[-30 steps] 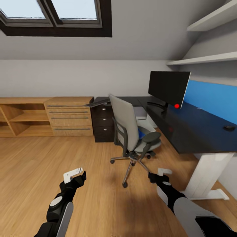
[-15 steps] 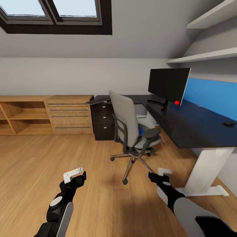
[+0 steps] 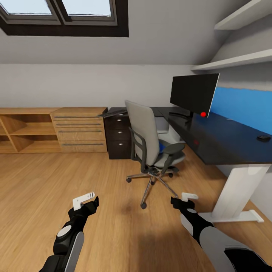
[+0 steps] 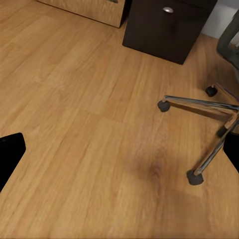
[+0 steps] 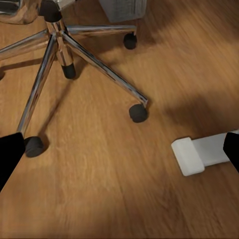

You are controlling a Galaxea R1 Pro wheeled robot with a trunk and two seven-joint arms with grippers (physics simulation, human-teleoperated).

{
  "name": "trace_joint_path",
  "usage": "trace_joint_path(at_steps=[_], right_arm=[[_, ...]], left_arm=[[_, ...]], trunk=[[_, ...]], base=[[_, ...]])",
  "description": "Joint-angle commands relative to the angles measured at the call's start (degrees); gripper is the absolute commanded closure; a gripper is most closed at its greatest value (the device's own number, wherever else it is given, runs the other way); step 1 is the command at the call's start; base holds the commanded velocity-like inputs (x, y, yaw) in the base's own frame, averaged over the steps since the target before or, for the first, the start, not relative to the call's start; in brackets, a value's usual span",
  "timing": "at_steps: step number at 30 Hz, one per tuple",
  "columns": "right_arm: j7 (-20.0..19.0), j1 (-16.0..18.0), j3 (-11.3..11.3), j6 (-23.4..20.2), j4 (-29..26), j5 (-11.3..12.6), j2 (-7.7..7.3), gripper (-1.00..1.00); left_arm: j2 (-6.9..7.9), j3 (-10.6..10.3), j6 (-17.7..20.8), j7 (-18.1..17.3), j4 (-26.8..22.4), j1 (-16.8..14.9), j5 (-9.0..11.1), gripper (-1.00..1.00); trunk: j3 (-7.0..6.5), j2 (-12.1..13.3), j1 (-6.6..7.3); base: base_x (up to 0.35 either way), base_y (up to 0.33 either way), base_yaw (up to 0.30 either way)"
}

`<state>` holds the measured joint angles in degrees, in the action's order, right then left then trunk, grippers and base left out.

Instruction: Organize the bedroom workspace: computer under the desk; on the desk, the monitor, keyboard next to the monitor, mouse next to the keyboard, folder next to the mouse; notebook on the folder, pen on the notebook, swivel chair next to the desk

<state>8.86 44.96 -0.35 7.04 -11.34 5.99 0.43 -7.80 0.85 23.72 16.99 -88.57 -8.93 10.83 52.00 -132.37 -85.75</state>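
1. Far to the left on my head feed, a light wooden shelf unit (image 3: pixel 22 130) stands against the wall, with a matching drawer chest (image 3: pixel 80 130) just beside it.
2. Low in the same feed, my left end effector (image 3: pixel 85 200) hangs above the wooden floor (image 3: pixel 37 189) holding nothing; its fingers are spread wide, seen as dark tips at opposite edges of the left wrist feed.
3. Next along the wall is a dark drawer cabinet (image 3: pixel 119 136), and a flat dark thing, the keyboard (image 3: pixel 112 112) as far as I can tell, lies across its top and overhangs the wooden chest.
4. Mid-room, the swivel chair (image 3: pixel 151 145) stands near the table's front edge with its back toward me; a blue item, likely the folder (image 3: pixel 162 147), sits on the seat.
5. My right end effector (image 3: pixel 187 199) hovers empty near the chair's chrome base (image 5: pixel 64 45), fingers wide apart in the right wrist feed, which also catches the table's white foot (image 5: pixel 201 153).
6. Further right, the monitor (image 3: pixel 193 93) stands upright on the dark table (image 3: pixel 223 141), with a small red dot (image 3: pixel 203 114) at its lower corner.
7. Near the right edge, the mouse (image 3: pixel 263 138) rests on the tabletop, well apart from the monitor.
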Motion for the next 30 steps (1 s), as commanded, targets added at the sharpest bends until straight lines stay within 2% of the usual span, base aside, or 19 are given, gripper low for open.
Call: trace_joint_path(at_steps=[1, 9, 14, 26, 30], right_arm=[[0.0, 0.0, 0.0, 0.6, 0.1, 0.6, 0.02, -1.0], [0.0, 0.0, 0.0, 3.7, 0.5, 0.5, 0.01, -1.0], [0.1, -0.1, 0.3, 8.1, 0.5, 0.2, 0.86, -1.0], [0.2, -0.1, 0.3, 9.4, 0.4, 0.2, 1.24, -1.0], [0.2, -0.1, 0.2, 9.4, 0.4, 0.2, 1.24, -1.0]], left_arm=[[-0.02, 0.0, 0.2, 0.3, -0.1, 0.0, 0.6, -1.0], [-0.02, 0.0, 0.2, 0.3, 0.0, 0.0, 0.5, -1.0], [-0.01, 0.0, 0.2, 0.3, 0.0, 0.0, 0.6, -1.0], [0.06, 0.0, 0.2, 0.3, 0.1, 0.0, 0.5, -1.0], [0.06, 0.0, 0.2, 0.3, 0.1, 0.0, 0.5, -1.0]], trunk=[[0.24, -0.4, -0.21], [1.68, -3.6, -1.97], [2.57, -5.7, -3.07], [4.73, -10.5, -5.71], [4.73, -10.5, -5.71]], base=[[0.0, 0.0, 0.0], [0.0, 0.0, 0.0], [0.0, 0.0, 0.0], [0.0, 0.0, 0.0], [0.0, 0.0, 0.0]])
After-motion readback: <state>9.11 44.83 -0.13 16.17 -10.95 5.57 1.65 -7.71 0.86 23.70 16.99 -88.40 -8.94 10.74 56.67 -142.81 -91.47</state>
